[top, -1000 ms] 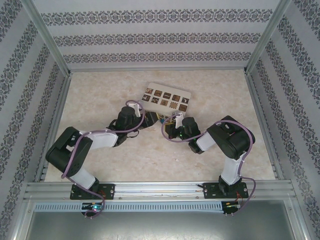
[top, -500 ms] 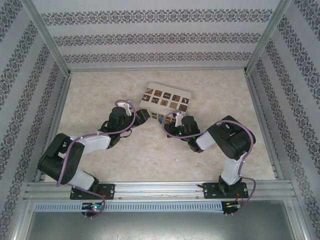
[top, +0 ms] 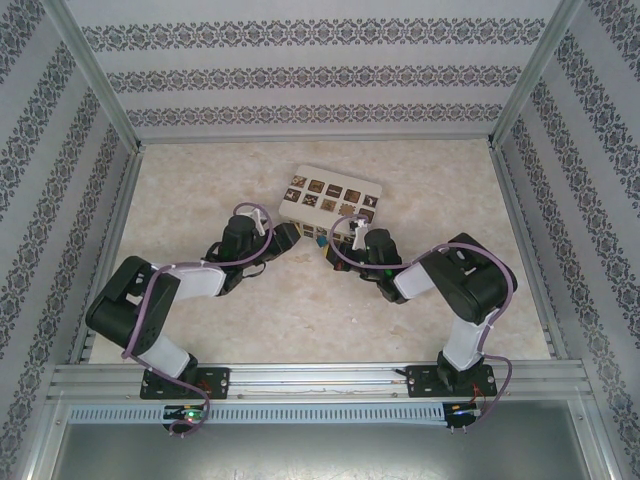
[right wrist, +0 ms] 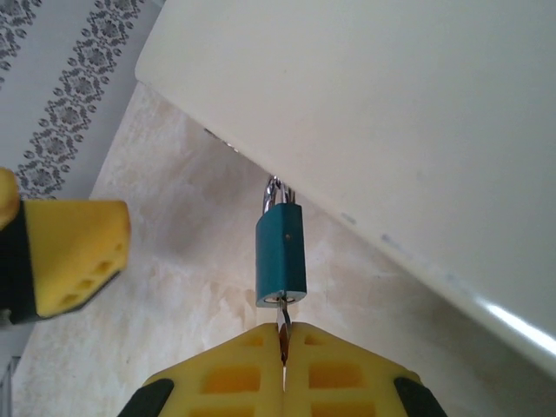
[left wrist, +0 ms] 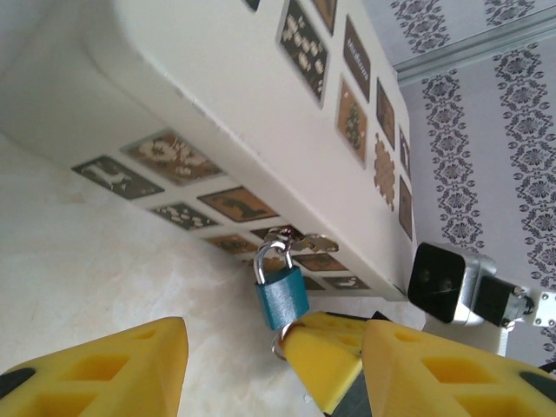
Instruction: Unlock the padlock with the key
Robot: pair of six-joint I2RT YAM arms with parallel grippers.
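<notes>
**Desk:** Where does the padlock sit?

**Photographer:** It hangs by its silvery shackle from a latch on the near side of the cream box. It is close to the marbled table, between the two arms.

**Desk:** And the key?

**Photographer:** It is a dark sliver, its tip at the keyhole in the padlock's base. The right gripper has its yellow fingers pressed together on it, just below the lock.

**Desk:** The left gripper?

**Photographer:** Its jaws stand apart and grip nothing. The left wrist view has the padlock ahead of the gap between them. The right wrist view shows one of its fingers off to the side, clear of the lock.
</notes>
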